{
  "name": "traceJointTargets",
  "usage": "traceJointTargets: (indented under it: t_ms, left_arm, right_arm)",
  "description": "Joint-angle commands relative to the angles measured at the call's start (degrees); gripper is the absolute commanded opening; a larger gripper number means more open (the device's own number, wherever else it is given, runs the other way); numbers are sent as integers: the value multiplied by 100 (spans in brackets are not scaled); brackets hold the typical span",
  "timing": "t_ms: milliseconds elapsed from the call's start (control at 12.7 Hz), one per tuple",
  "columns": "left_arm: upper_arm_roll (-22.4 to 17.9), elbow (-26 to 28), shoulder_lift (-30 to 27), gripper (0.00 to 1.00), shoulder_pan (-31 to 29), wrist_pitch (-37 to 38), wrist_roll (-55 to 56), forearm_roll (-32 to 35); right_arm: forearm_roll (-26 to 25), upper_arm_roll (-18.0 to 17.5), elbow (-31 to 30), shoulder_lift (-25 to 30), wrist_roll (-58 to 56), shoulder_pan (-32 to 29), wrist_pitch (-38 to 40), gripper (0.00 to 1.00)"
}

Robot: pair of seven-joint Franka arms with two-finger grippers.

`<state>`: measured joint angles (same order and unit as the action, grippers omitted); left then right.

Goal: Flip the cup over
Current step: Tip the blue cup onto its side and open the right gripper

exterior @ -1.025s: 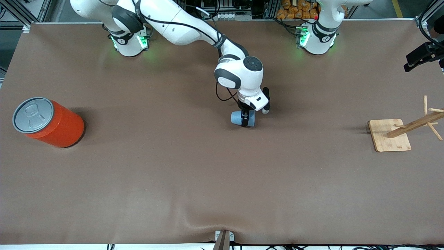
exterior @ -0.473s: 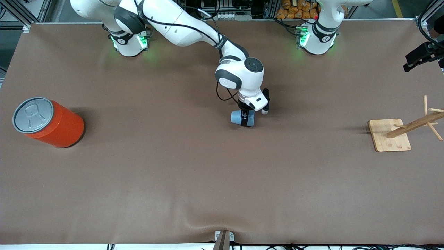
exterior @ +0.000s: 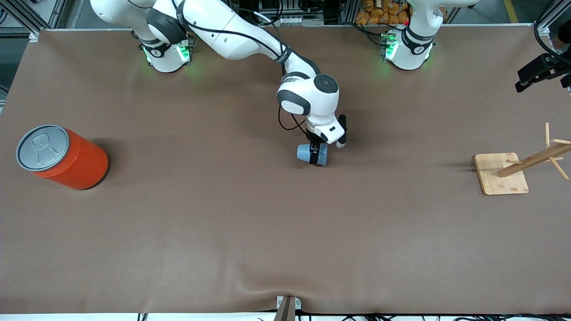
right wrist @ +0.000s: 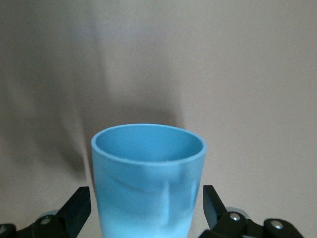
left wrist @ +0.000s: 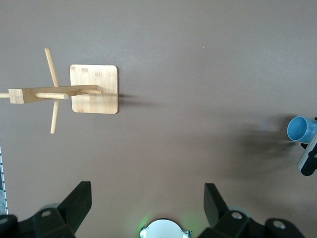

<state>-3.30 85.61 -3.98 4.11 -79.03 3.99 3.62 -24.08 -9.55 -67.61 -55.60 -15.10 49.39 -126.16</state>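
The small light-blue cup (exterior: 307,152) is at the middle of the table, under the right arm's hand. In the front view it looks tipped, its narrow base toward the right arm's end. Its darker blue mouth shows in the right wrist view (right wrist: 148,173) and in the left wrist view (left wrist: 301,129). My right gripper (exterior: 317,155) (right wrist: 146,201) is open around it, with a gap between each black finger (right wrist: 79,203) and the cup's wall. My left gripper (left wrist: 148,193) waits open and empty high over the left arm's end of the table.
A big orange can (exterior: 67,156) with a grey pull-tab lid stands near the right arm's end. A wooden peg rack on a square base (exterior: 499,174) (left wrist: 94,89) stands near the left arm's end. Brown cloth covers the table.
The right gripper's fingers have spread apart and let go of the cup. The cup has stayed where it was. The left arm has hardly moved.
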Motion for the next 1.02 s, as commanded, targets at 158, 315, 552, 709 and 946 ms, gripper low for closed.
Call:
traceJointTargets:
  t_ms: [158, 315, 552, 709, 946]
  left_arm:
    - [14, -71, -24, 100, 3, 63, -83, 78]
    - [14, -71, -16, 100, -6, 63, -118, 69]
    - [-12, 139, 115, 100, -68, 72, -83, -561]
    - [-13, 175, 387, 100, -42, 10, -57, -783]
    - [101, 262, 827, 100, 125, -183, -21, -1212]
  right_arm:
    - [-53, -47, -181, 259, 95, 44, 126, 100]
    - [-44, -73, -358, 461, 104, 53, 179, 100]
    - [-9, -126, -332, 733, 60, -17, 591, 100]
    - [0, -152, -271, 927, 68, -297, 1039, 100]
    - [140, -56, -157, 1366, 104, -685, 1241, 100]
